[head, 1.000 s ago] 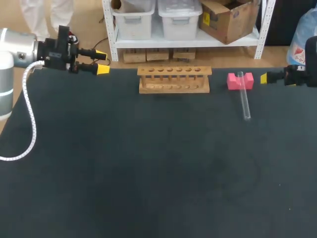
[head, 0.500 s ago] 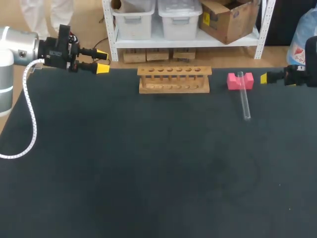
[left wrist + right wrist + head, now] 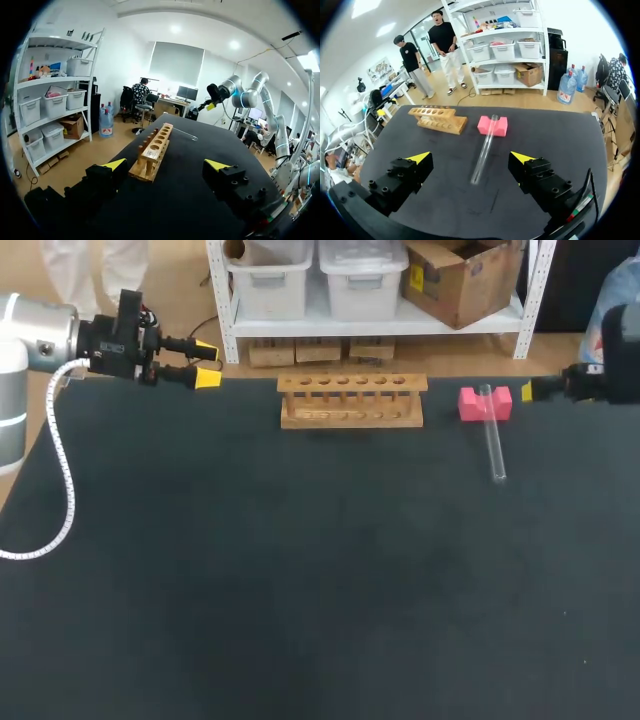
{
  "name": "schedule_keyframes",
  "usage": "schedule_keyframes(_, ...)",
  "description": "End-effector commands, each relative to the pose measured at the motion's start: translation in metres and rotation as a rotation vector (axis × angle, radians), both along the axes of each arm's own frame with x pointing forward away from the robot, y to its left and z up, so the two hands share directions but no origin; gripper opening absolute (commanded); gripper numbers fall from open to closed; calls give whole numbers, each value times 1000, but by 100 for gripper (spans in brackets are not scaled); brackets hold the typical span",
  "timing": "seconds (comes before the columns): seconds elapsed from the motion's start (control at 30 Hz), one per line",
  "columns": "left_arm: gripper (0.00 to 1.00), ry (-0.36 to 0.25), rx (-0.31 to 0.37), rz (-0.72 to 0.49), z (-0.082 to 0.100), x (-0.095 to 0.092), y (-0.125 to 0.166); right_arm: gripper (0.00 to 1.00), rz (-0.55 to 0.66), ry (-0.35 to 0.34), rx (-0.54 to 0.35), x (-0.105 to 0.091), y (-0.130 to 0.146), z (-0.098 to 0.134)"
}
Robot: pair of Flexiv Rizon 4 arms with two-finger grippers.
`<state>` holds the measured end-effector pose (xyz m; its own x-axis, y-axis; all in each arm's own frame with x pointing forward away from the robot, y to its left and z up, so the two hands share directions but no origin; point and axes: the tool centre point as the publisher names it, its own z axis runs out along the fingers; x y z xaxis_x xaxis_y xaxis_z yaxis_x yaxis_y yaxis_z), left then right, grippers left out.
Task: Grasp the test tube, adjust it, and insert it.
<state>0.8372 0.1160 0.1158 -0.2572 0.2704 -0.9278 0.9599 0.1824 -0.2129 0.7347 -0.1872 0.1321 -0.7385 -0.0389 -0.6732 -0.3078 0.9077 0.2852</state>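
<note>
Lying with its far end propped in the notch of a small pink block [image 3: 485, 403], the clear glass test tube [image 3: 494, 443] slopes down so that its near end rests on the black surface [image 3: 300, 570], right of the middle. The light wooden rack with a row of holes [image 3: 352, 400] stands to the left of the block, apart from it, along the far edge.

The right claw [image 3: 470, 158] hangs at the far right, just beside the block. Its wrist view shows the yellow-tipped fingers spread wide with nothing between them and the tube lying out ahead. The left claw [image 3: 166, 165] is at the far left corner, well apart from the tube, equally wide and empty, with the rack ahead of it.

The grasp has not begun, and the right arm looks the better placed to make it. The tube is probably light, stiff and smooth, so it may roll or slide if a finger nudges it from one side only. It is thin glass, so a hard squeeze could crack it. The raised stretch just near of the block seems the best place to take hold: there the fingers can pass either side of it and close across its width without scraping the surface. Holding it towards the open end would leave length free below for seating in a rack hole.
</note>
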Motion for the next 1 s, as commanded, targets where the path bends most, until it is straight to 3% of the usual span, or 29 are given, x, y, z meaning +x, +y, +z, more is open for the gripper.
schedule_keyframes(0.03,100,-1,-1,-1,0,0,0,100,-259,-69,-295,8,16,-14)
schedule_keyframes(0.53,100,-1,-1,-1,0,0,0,100,-351,-90,-466,26,23,-43)
schedule_keyframes(0.77,100,-1,-1,-1,0,0,0,100,-371,-123,-476,28,26,-57)
schedule_keyframes(1.0,100,-1,-1,-1,0,0,0,100,-377,-207,-461,35,29,-70)
